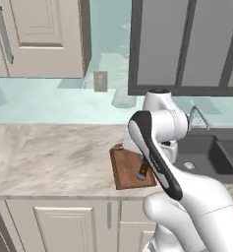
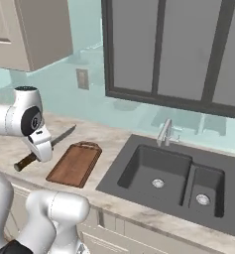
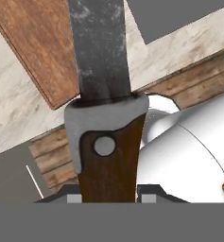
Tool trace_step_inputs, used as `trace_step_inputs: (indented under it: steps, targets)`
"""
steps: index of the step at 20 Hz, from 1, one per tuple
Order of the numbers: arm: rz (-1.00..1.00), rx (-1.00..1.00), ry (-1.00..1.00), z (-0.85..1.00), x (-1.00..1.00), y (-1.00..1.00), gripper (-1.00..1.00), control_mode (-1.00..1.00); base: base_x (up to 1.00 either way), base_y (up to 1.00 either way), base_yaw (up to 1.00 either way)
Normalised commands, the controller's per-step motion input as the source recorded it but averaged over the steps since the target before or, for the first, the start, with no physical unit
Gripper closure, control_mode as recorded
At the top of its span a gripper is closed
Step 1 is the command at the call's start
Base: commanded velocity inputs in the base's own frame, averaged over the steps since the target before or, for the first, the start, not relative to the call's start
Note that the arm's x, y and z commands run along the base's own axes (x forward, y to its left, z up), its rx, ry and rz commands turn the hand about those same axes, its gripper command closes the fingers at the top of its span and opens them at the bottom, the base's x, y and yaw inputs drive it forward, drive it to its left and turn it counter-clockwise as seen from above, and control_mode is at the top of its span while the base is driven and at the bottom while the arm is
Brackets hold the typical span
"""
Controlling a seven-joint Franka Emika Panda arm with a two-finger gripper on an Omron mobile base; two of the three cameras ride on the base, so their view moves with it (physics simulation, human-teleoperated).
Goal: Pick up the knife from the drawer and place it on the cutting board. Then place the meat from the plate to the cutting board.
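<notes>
Right base view puts the counter under the cutting board; it shows the gripper, which clamps the knife by its handle. Its blade seems to hang above the board's right edge, tip cut off in the hand view.

Arm over tabletop, left base view.
Cutting board lay on marble tabletop, partly hidden behind arm; sink right.
</notes>
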Motion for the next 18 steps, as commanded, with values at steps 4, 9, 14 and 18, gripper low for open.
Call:
trace_step_inputs:
  steps: [4, 9, 14, 18]
  targets:
    - [0.00, 0.00, 0.00, 0.00, 0.00, 0.00, 1.00, 1.00, 0.67, -0.35, -0.54]
    - [0.00, 0.00, 0.00, 0.00, 0.00, 0.00, 1.00, 1.00, 0.51, -0.28, -0.27]
    - [0.00, 0.00, 0.00, 0.00, 0.00, 0.00, 1.00, 1.00, 0.51, 0.06, 0.00]
    - [0.00, 0.00, 0.00, 0.00, 0.00, 0.00, 1.00, 1.00, 0.49, 0.24, -0.13]
